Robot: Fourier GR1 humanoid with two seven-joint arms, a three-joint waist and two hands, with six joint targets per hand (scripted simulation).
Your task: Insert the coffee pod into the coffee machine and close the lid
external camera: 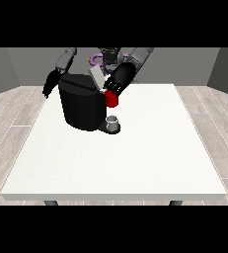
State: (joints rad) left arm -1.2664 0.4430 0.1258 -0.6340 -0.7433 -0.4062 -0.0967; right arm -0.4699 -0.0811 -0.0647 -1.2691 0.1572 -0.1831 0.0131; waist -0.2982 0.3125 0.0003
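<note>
The black coffee machine (82, 105) stands on the white table (135, 163) at the back left. Its grey lid (96, 77) is tilted up at the top. The hand at the view's right (116, 85) is at the machine's top right corner, just beside the lid and right above a red thing at the machine (112, 100). A small grey thing (113, 121) sits on the machine's base at the front. The hand at the view's left (50, 86) hangs behind the machine's left side with straight fingers, holding nothing.
The robot's torso (108, 57) is behind the machine at the table's far edge. White table surface stretches to the front and right of the machine. Wooden floor surrounds the table.
</note>
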